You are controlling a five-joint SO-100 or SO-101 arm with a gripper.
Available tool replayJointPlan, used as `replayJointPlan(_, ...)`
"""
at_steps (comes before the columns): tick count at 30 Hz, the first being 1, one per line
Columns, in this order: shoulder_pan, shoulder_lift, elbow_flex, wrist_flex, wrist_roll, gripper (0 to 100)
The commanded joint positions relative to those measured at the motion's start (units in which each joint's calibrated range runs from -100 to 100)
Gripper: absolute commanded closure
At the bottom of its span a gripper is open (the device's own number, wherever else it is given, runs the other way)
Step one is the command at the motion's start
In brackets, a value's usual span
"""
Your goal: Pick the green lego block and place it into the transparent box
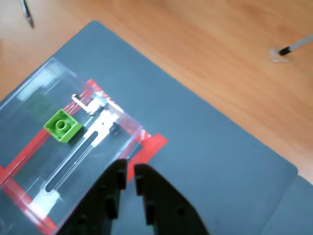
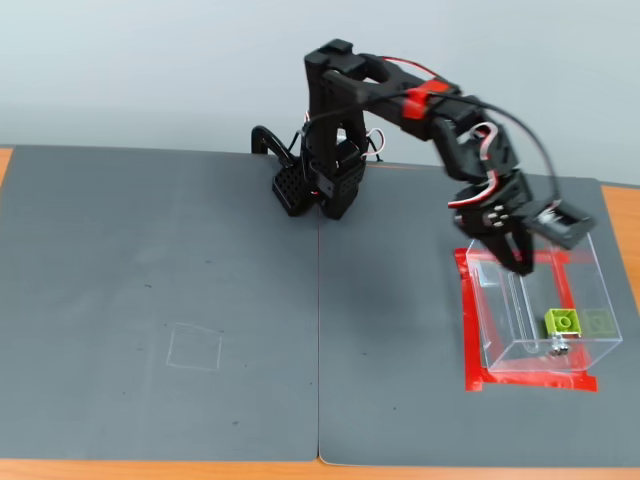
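The green lego block (image 1: 62, 126) lies on the floor inside the transparent box (image 1: 29, 107), hollow underside up; in the fixed view the block (image 2: 561, 321) sits near the box's front right corner. The box (image 2: 500, 310) stands on the grey mat inside a red tape outline (image 2: 469, 320), with a metal fitting (image 1: 100, 128) at its base. My black gripper (image 1: 130, 170) is empty, its fingers nearly together with a thin gap. In the fixed view the gripper (image 2: 515, 262) hangs just above the box's rear rim, apart from the block.
The box stands on a dark grey mat (image 2: 160, 300) over a wooden table (image 1: 205, 44). A faint square outline (image 2: 195, 347) marks the mat at left. The arm's base (image 2: 325, 180) stands at the mat's back centre. A thin black-tipped rod (image 1: 296, 45) lies on the wood.
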Motion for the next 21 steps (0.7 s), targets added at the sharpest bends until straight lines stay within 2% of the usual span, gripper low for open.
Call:
replayJointPlan(1,6.0,-8.3,7.1,-6.2,0.0,98)
replayJointPlan(7,14.5,-20.1,23.8,-11.9,-0.1,98)
replayJointPlan(15,25.8,-37.4,43.3,-12.5,-0.1,98)
replayJointPlan(21,29.9,-48.7,56.6,-12.6,-0.1,98)
